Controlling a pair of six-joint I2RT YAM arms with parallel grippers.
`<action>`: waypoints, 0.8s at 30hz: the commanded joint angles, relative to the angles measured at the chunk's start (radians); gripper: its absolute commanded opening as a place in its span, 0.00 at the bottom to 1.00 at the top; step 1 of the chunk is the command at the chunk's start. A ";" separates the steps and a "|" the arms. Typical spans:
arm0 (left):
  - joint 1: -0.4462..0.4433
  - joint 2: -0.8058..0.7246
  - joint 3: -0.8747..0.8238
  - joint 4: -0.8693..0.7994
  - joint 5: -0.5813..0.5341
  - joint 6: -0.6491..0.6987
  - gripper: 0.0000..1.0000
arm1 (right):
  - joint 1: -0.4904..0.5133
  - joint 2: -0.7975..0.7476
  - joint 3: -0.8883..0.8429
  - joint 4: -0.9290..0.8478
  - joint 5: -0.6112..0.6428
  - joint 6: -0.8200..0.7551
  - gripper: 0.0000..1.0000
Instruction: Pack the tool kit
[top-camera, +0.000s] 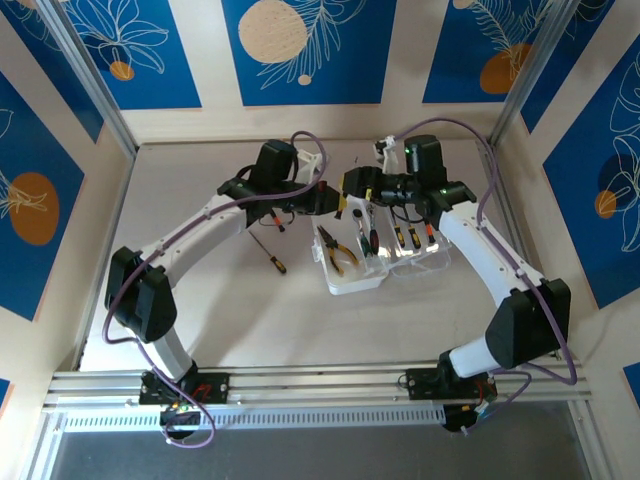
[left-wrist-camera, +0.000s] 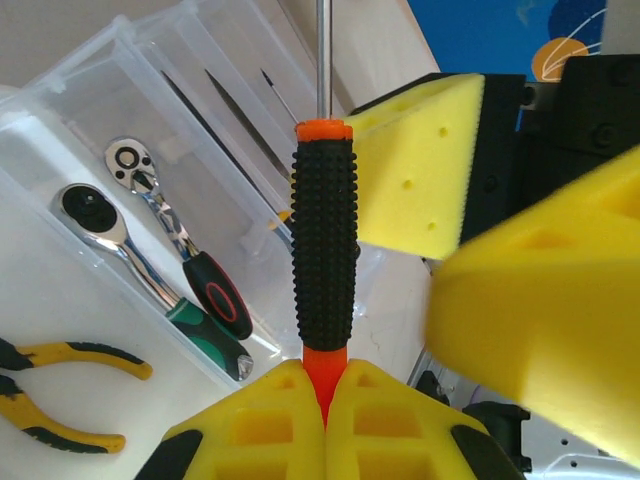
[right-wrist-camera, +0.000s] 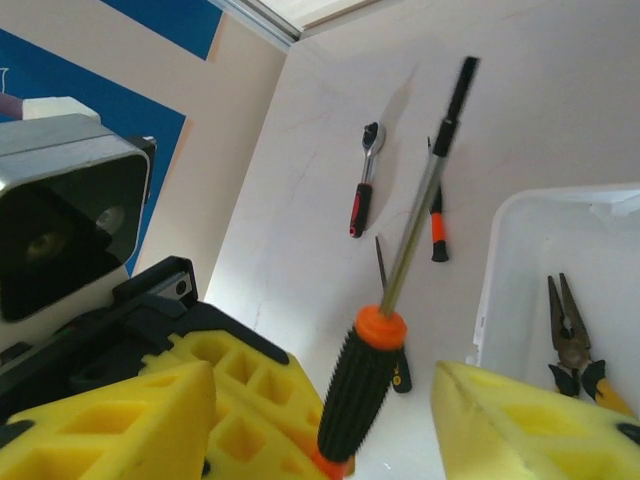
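Observation:
The tool kit's case (top-camera: 355, 283) lies open in the middle of the table, with yellow-handled pliers (top-camera: 338, 250) in its white half. Above it my left gripper (left-wrist-camera: 325, 400) is shut on the orange butt end of a black-handled screwdriver (left-wrist-camera: 325, 250), shaft pointing away. My right gripper (right-wrist-camera: 330, 400) stands open around that same handle (right-wrist-camera: 360, 385), one yellow finger (right-wrist-camera: 530, 425) on each side with gaps showing. Both grippers meet over the case in the top view, left (top-camera: 330, 205) and right (top-camera: 350, 195).
Two ratchets (left-wrist-camera: 150, 215) lie in a clear compartment of the case (left-wrist-camera: 100, 90), the pliers (left-wrist-camera: 60, 390) beside it. On the bare table left of the case are a small ratchet (right-wrist-camera: 365, 180), an orange-and-black screwdriver (right-wrist-camera: 438, 225) and another screwdriver (top-camera: 270, 250).

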 joint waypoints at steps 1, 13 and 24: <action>-0.018 -0.034 0.012 0.031 0.033 -0.005 0.00 | 0.010 0.014 -0.012 0.030 0.003 0.017 0.53; -0.021 -0.040 0.029 -0.030 -0.013 0.042 0.14 | 0.006 0.009 -0.010 -0.008 0.030 -0.003 0.03; 0.091 -0.075 0.005 -0.321 -0.357 0.175 1.00 | -0.220 -0.110 0.035 -0.379 0.097 -0.329 0.00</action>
